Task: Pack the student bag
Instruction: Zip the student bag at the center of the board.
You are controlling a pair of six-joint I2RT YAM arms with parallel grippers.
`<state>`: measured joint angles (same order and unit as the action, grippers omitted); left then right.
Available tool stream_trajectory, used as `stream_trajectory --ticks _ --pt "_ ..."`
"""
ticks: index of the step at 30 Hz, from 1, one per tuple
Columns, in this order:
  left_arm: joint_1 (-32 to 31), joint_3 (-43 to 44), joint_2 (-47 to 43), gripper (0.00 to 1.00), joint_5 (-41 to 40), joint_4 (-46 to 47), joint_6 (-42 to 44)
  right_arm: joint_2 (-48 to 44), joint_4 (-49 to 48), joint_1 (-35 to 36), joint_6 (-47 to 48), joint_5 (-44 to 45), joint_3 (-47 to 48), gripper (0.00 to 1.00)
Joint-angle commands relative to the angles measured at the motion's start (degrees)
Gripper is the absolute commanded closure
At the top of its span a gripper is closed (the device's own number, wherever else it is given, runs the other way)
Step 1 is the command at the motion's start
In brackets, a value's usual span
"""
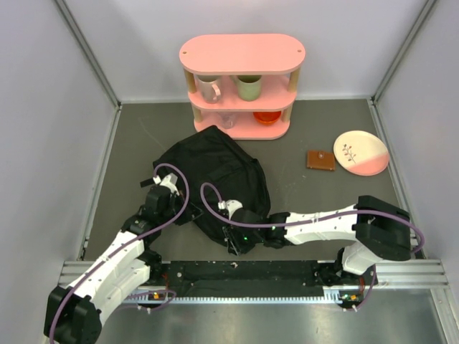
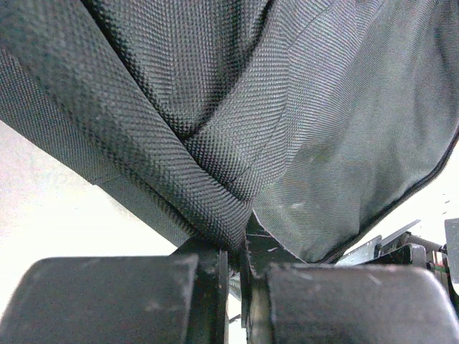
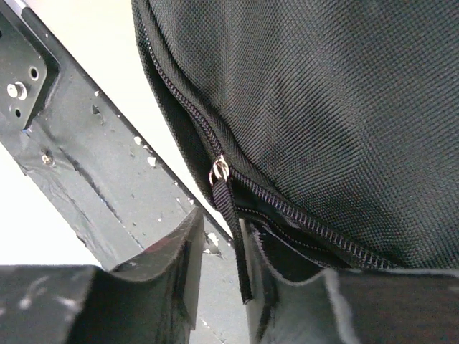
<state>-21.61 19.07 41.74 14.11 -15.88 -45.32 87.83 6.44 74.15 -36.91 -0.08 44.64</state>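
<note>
The student bag is a floppy black backpack lying crumpled on the grey table in front of the shelf. My left gripper sits at the bag's left edge. In the left wrist view the left gripper is shut on a fold of the bag's fabric. My right gripper is at the bag's near edge. In the right wrist view it stands open, with the zipper's black pull strap hanging loose between its fingers, close to the right one. The zipper line is partly parted.
A pink shelf at the back holds a pink mug, a green mug, a glass and a red bowl. A brown wallet and a pink-and-cream plate lie to the right. The metal base rail runs just below the bag.
</note>
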Motion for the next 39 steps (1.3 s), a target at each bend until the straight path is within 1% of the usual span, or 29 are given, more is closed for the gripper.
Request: stream_trajectory --ticks 1,2,3,7,9,13,15,20,21,25,26,27,28,29,30,31,33,34,37,39 --pt "0.3 -0.2 -0.8 1.0 0.7 5.6 -0.2 0.9 -2.0 -0.7 2.3 0.4 2.1 0.77" --pt "0.3 -0.3 -0.9 1.0 0.7 5.6 -0.2 1.0 -2.0 -0.6 2.4 0.4 2.3 0.94" --pt "0.3 -0.3 -0.9 1.0 0.7 5.5 -0.2 1.1 -1.9 -0.7 2.4 0.3 2.3 1.0" --pt "0.3 -0.3 -1.2 1.0 0.3 4.9 -0.1 0.1 -0.7 -0.7 3.6 -1.4 2.2 1.0" --pt "0.3 -0.3 -1.9 1.0 -0.3 3.9 0.3 -1.3 0.3 -0.7 3.8 -1.2 0.4 1.0" --pt "0.3 -0.6 -3.4 1.0 -1.7 2.8 0.8 -7.2 0.9 -0.8 5.3 -2.9 -4.0 1.0" --pt "0.3 -1.0 -3.7 1.0 -2.3 2.8 0.9 -8.9 1.5 -0.7 6.1 -3.6 -4.5 1.0" --pt "0.3 -0.4 -4.0 1.0 -4.1 0.6 0.8 -10.9 4.9 -0.9 7.5 -2.9 -4.1 1.0" --pt "0.3 -0.2 -4.1 1.0 -4.4 0.2 0.8 -11.0 5.8 -1.1 7.5 -1.6 -4.1 1.0" --pt "0.3 0.1 -5.5 0.94 -6.0 -2.0 1.2 -12.0 7.4 -2.1 7.4 -0.3 -6.0 1.0" --pt "0.4 0.1 -5.9 0.91 -6.4 -2.7 1.2 -12.6 7.3 -2.4 7.5 -0.3 -6.3 1.0" --pt "0.4 0.1 -6.2 0.84 -6.5 -2.8 1.2 -12.9 7.3 -2.9 7.6 -0.4 -6.6 1.0" --pt "0.3 0.1 -7.0 0.59 -6.2 -3.0 1.0 -13.1 7.2 -2.9 8.2 -0.6 -6.5 1.0" --pt "0.3 0.0 -7.5 0.51 -5.9 -3.3 0.8 -13.4 7.3 -2.9 8.3 -1.2 -6.3 1.0" --pt "0.3 -0.1 -7.8 0.4 -5.4 -3.5 0.5 -13.2 7.2 -2.9 8.5 -1.8 -6.0 1.0" --pt "0.3 -0.2 -8.8 0.27 -3.5 -3.7 -0.5 -13.0 6.8 -2.9 8.6 -2.4 -5.2 1.0" --pt "0.3 -1.0 -10.0 0.21 -1.0 -3.2 -2.4 -11.8 5.7 -2.9 8.7 -4.1 -4.7 1.0" --pt "0.3 -1.7 -10.4 0.2 1.3 -2.9 -5.0 -11.5 5.3 -2.9 8.8 -4.5 -4.3 1.0" --pt "-0.5 -4.7 -13.1 0.18 4.2 -1.4 -10.3 -10.2 4.2 -2.9 9.2 -5.5 -3.8 1.0" --pt "-2.8 -6.7 -16.0 0.17 3.6 -1.3 -12.6 -9.7 3.6 -3.0 9.5 -6.9 -3.2 1.0"
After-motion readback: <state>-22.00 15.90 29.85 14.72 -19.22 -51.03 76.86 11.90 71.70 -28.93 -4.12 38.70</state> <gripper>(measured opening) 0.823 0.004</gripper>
